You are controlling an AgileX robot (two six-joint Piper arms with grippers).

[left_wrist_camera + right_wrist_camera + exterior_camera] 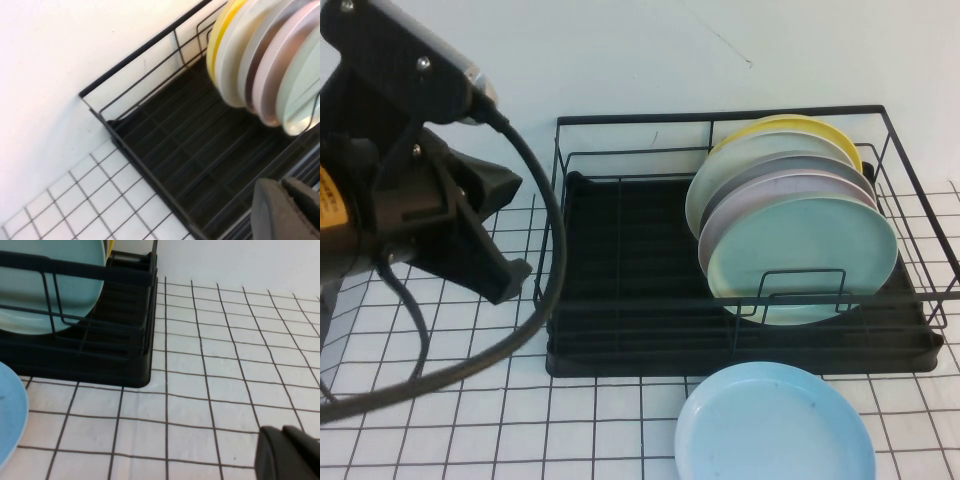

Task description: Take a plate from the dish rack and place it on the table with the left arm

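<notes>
The plate (775,424) lies flat on the table (470,420), near side of the dish rack (620,280); left gripper (505,235) hovers left of the rack, grasp unclear; right gripper (290,452) low over the table right of the rack, grasp unclear; no writing readable.

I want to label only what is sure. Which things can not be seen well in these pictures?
- Left gripper, left of the dish rack: its fingertips merge in the high view.
- Right gripper: cut by the right wrist frame edge, absent from the high view.
- Blue plate on the table: bottom edge cut.
- Rear plates: partly hidden behind the mint-green plate.
</notes>
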